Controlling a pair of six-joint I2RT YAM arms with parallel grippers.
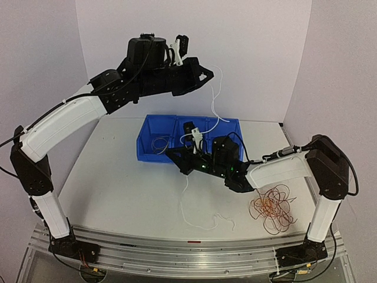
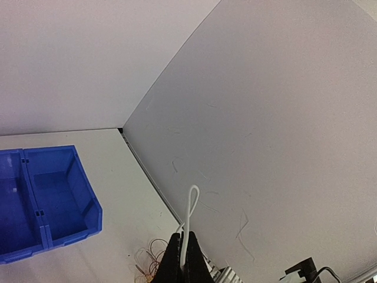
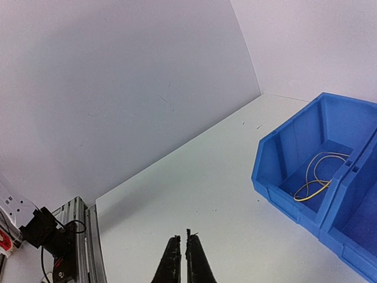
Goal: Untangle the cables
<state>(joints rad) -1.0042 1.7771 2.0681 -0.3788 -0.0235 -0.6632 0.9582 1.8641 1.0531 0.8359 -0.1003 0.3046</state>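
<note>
Cables point(image 1: 274, 209) at the stage of drawing one strand clear of the rest. At left, the left arm point(image 1: 65, 121) is raised high above the table point(image 1: 118, 183). Its jaws are clenched on a white cable point(image 1: 215, 97), and a short loop of it stands out beyond them in the left wrist view. The strand drops toward the blue bin point(image 1: 154, 154), whose leftmost compartment holds a coiled yellow-tan cable point(image 1: 159, 143). At centre, the right arm point(image 1: 280, 168) reaches across in front of the bin with its jaws slightly apart and closing. The white strand shows again beneath them and trails onto the table, but they are not pinching it. At right, the tangle point(image 1: 277, 218) of red and tan wires lies on the table beside that arm's base, near the white strand's free end but seemingly not touching it. The step would probably go best with a slow, steady carry. The trailing end should be steered away from the tangle and the bin wall. The left jaws should let go only once the slack lies wholly inside an unused compartment.
</note>
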